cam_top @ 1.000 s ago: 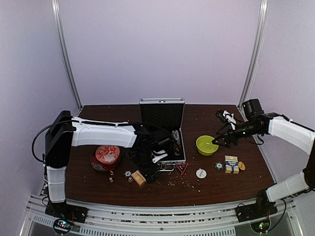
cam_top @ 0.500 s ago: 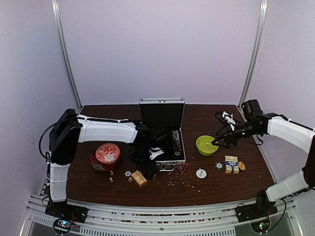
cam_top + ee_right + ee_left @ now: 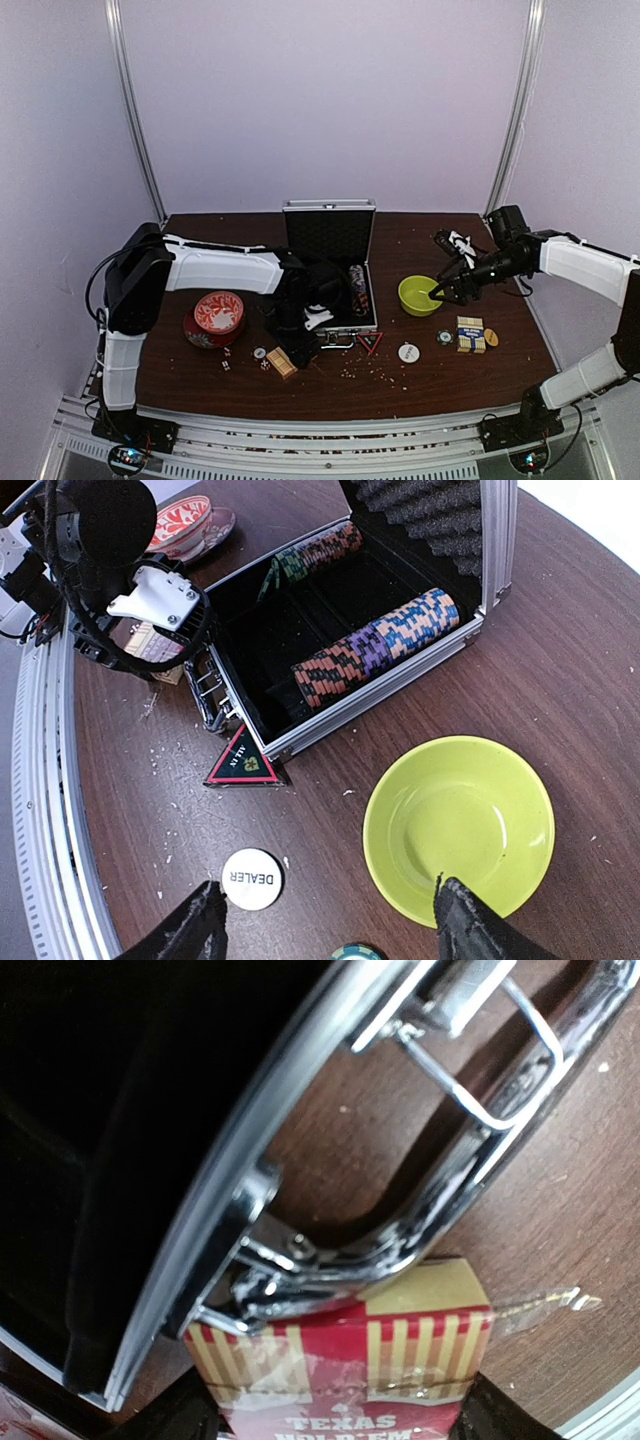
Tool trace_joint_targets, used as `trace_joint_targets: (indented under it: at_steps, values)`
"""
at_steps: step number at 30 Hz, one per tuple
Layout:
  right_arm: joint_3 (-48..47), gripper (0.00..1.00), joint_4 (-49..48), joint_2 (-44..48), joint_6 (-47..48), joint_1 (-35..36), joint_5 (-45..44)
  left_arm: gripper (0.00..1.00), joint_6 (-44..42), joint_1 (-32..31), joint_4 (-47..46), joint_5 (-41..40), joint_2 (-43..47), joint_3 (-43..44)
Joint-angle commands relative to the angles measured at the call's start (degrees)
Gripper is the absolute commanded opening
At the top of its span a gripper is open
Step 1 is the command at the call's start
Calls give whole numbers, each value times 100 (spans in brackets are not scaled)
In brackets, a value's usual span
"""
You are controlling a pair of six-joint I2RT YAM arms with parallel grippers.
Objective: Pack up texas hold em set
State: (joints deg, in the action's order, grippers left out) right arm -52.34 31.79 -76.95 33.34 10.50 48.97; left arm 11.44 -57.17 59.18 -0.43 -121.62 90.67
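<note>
The silver case (image 3: 330,262) stands open with rows of striped chips (image 3: 380,645) inside. My left gripper (image 3: 335,1415) is open, its fingers either side of a tan and red card deck (image 3: 345,1360) that lies on the table by the case handle (image 3: 470,1130); in the top view the deck (image 3: 281,361) lies in front of the case. My right gripper (image 3: 325,920) is open and empty, above the table between the white dealer button (image 3: 251,878) and the lime-green bowl (image 3: 458,825). The triangular button (image 3: 243,762) lies at the case's front corner. A second deck (image 3: 470,334) lies at the right.
A red patterned bowl on a red plate (image 3: 213,318) stands left of the case. Small dice (image 3: 225,365) and a small round piece (image 3: 259,352) lie near the left deck. A loose chip (image 3: 444,338) and a tan round button (image 3: 491,338) flank the right deck. Crumbs litter the table front.
The left arm's elbow has swung right and its gripper has settled closer over the deck. The right gripper has drifted slightly left over the bowl. Neither deck has moved.
</note>
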Motion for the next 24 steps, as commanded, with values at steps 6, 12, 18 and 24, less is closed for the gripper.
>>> trace_joint_targets:
  at_steps: [6,12,18,24]
  values:
    - [-57,72,81,-75,110,-31,101,64,-37,-26,486,-115,-54,285]
    - [-74,72,88,-139,120,-30,100,56,-430,-363,690,-180,245,677]
    - [-117,72,113,-189,120,-22,104,56,-796,-471,550,-1337,602,897]
    - [-100,71,127,-224,111,-13,154,57,-1480,-471,128,-2269,540,1348]
